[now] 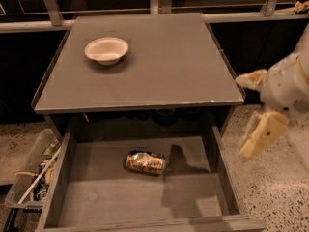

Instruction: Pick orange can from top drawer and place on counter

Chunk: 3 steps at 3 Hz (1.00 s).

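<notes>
Grey metal all round: the orange can (145, 162) lies on its side in the open top drawer (96, 197), below the counter (169, 71). A white bowl (106, 50) sits on that surface. The gripper (245, 114) hangs right of the counter's edge, fingers (263, 134) spread, empty.

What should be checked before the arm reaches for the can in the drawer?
1. Drawer open: ok. The top drawer is pulled out below the counter.
2. Can access: ok. The orange can lies on its side on the drawer floor, with nothing on it.
3. End effector over the can: not ok. It hangs right of the drawer, outside it.
4. Landing spot: ok. The counter has bare space; a white bowl sits at its back left.
</notes>
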Each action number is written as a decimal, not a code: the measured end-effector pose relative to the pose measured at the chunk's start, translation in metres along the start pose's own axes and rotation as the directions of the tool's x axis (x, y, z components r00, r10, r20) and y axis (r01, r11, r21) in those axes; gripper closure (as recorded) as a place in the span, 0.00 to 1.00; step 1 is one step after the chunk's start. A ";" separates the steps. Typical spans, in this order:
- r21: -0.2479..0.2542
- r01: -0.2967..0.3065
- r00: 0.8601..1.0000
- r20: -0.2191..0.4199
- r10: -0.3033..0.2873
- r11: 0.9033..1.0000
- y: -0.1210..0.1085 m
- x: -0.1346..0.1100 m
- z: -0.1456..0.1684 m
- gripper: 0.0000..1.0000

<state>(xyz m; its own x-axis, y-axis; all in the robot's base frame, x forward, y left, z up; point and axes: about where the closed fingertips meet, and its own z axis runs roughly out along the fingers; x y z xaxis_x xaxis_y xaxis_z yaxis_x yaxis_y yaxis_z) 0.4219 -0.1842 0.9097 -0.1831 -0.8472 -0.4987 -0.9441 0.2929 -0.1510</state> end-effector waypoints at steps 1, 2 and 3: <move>-0.021 -0.018 0.999 0.034 0.018 1.000 0.010 -0.004 0.006 0.00; -0.017 -0.009 0.999 0.036 0.010 1.000 0.016 -0.008 0.012 0.00; -0.037 -0.006 0.997 0.077 0.009 0.999 0.028 -0.011 0.052 0.00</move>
<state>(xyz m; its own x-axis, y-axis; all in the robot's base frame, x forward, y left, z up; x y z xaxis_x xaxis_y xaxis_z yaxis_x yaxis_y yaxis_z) 0.4115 -0.1433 0.8663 -0.1696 -0.8078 -0.5646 -0.9524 0.2815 -0.1168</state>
